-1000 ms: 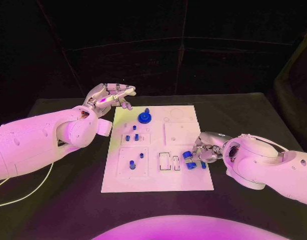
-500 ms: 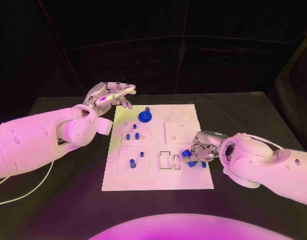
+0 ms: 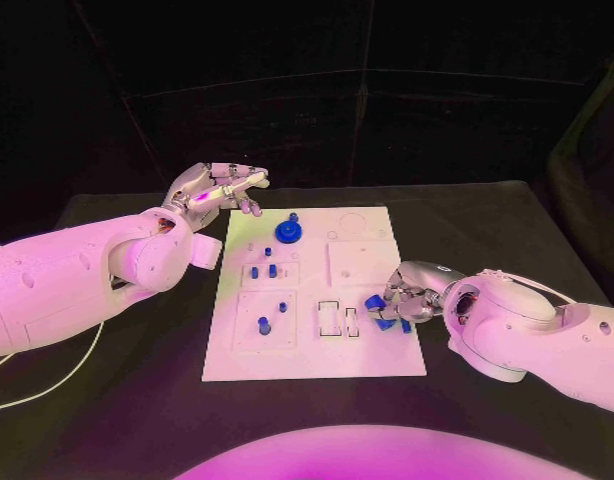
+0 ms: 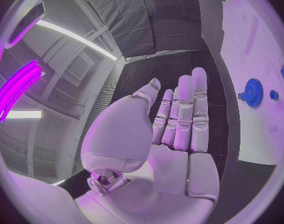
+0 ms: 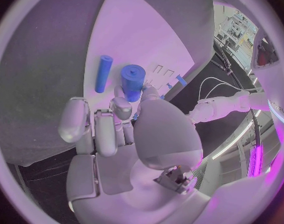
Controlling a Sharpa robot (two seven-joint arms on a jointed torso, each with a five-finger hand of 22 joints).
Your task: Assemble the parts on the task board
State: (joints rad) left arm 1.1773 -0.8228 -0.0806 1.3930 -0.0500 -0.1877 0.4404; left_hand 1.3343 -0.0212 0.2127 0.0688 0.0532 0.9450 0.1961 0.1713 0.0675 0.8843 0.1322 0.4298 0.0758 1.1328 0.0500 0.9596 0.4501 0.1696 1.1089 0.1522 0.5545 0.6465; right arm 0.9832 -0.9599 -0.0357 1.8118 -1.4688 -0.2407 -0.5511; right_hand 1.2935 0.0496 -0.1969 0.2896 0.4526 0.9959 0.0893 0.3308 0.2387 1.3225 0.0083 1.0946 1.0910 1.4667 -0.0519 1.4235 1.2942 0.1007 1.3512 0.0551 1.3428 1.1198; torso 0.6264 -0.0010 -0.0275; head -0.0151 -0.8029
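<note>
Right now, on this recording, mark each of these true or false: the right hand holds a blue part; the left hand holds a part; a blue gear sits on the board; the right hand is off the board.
1. The right hand holds a blue part. True.
2. The left hand holds a part. False: its fingers are extended with nothing in them.
3. A blue gear sits on the board. True.
4. The right hand is off the board. False: it is over the board's right edge.
</note>
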